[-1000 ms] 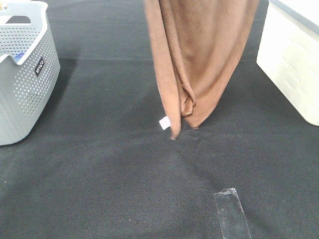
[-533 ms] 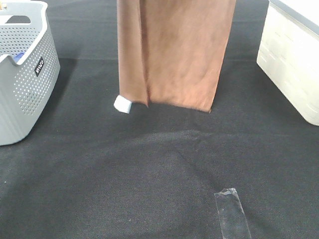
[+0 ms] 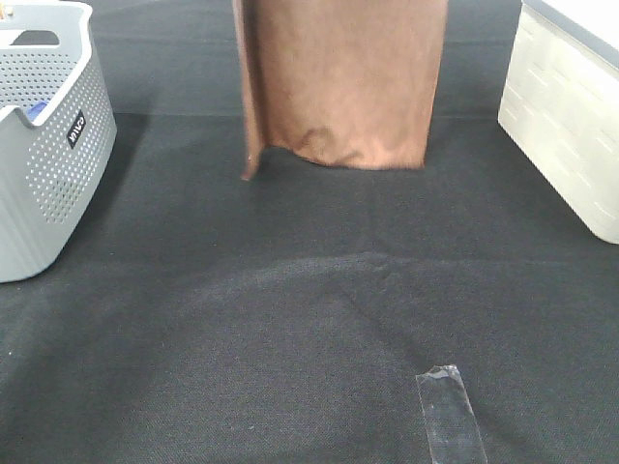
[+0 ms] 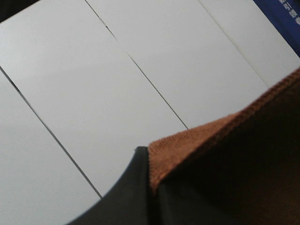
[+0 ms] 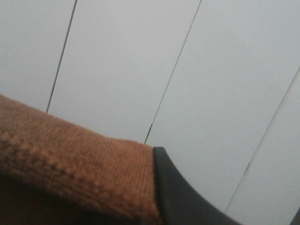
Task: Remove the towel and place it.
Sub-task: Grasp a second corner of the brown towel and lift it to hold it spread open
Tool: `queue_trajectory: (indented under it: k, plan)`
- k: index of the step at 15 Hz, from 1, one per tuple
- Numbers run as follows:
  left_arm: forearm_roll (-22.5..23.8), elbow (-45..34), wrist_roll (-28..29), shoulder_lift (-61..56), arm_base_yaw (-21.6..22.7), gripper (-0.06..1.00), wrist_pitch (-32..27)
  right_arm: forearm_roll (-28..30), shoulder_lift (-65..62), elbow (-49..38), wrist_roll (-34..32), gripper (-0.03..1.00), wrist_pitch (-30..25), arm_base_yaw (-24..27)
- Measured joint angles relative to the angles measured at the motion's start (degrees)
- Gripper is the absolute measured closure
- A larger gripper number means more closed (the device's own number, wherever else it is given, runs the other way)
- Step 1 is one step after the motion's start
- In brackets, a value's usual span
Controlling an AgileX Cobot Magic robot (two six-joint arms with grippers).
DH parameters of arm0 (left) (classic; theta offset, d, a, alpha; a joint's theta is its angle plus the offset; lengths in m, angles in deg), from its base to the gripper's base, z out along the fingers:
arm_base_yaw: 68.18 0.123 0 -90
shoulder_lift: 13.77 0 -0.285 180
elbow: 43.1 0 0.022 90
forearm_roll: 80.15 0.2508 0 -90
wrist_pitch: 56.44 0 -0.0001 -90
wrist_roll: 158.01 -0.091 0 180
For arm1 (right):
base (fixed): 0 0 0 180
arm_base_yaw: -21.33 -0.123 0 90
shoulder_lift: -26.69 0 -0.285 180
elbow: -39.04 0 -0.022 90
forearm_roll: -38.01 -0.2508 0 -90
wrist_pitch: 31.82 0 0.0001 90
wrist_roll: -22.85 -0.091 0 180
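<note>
**Towel aloft, both grippers clamped on its edge**

The towel (image 3: pixel 338 87) hangs flat at the far middle, its top out of the picture. Its lower edge looks clear of the black table cover (image 3: pixel 290 329), and the left bottom corner dangles a touch lower. Up top, the left gripper (image 4: pixel 149 197) pinches the stitched edge and the right gripper (image 5: pixel 161 197) bites it too, though only one dark finger shows on each. The grey perforated basket (image 3: pixel 58 184) sits far left and the white box (image 3: pixel 571 126) far right. A strip of clear tape (image 3: pixel 450 416) lies near right, well apart from the towel.
</note>
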Motion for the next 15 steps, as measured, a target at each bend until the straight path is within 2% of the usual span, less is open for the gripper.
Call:
queue_trajectory:
  k: [5, 9, 10, 15]
  plan:
    - [0.0, 0.0, 2.4, 3.7, 2.4, 0.94, 10.3, 0.2, 5.8, 5.9, -1.2, 0.96, 6.3, 1.5]
    - [0.0, 2.2, 4.8, 8.0, 4.5, 0.94, 15.4, -4.2, 12.0, 13.0, -1.3, 0.96, 11.4, 2.9]
    - [-0.1, 7.9, 6.4, 11.8, 5.7, 0.94, 16.0, -4.7, 13.8, 15.2, -1.3, 0.96, 14.2, 2.9]
    - [-0.1, 25.5, 13.4, 21.6, 6.5, 0.94, 14.0, -4.9, 15.6, 15.5, -1.1, 0.96, 17.8, 4.0]
